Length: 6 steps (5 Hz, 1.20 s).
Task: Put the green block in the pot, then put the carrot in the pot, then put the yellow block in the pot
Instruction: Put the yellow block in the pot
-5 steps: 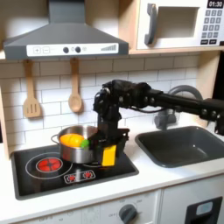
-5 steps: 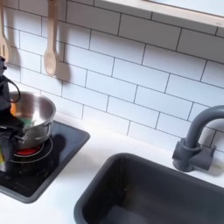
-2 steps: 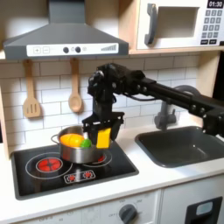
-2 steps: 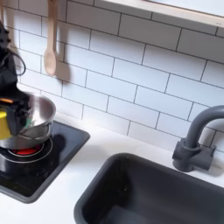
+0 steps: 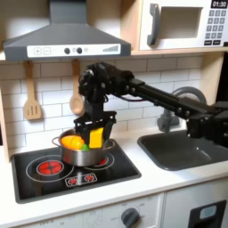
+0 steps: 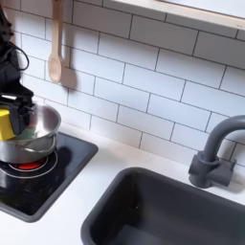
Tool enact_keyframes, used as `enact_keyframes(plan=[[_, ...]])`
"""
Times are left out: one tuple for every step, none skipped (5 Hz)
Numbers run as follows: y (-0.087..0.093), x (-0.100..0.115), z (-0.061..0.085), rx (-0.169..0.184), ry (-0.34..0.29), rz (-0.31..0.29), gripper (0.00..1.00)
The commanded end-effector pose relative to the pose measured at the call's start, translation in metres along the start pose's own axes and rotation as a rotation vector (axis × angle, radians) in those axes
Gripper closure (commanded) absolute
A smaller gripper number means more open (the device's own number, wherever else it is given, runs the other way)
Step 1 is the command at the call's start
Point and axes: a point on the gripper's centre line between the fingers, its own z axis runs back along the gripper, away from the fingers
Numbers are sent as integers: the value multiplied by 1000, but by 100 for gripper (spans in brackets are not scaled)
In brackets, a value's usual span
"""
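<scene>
— Centre-left of the first exterior view: gripper (image 5: 96,135) clenched on the yellow block (image 5: 96,137), hanging just above the pot (image 5: 78,153).

— Long axis?

— Upright, block directly below the jaws, pot mouth straight beneath. Carrot (image 5: 75,142) and, apparently, green block (image 5: 87,145) already inside, though blurred.

— Second exterior view?

— Far left edge: yellow block (image 6: 6,124) over the pot (image 6: 29,142) rim.

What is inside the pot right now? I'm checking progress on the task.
In the first exterior view the pot holds the carrot and something green beside it. The end effector holds the yellow block above; the pot's bottom is hidden.
</scene>
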Motion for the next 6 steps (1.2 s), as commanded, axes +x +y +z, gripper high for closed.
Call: enact_keyframes(plan=[[-9,14,-2,-23,-19,-30,100],[-11,18,-2,-21,-27,-42,100],[-14,20,-5,-29,-27,-54,100],[-13,20,-7,-30,-21,-51,100],[-13,20,-8,-34,-18,-53,100],[-12,19,-13,-51,-5,-47,0]])
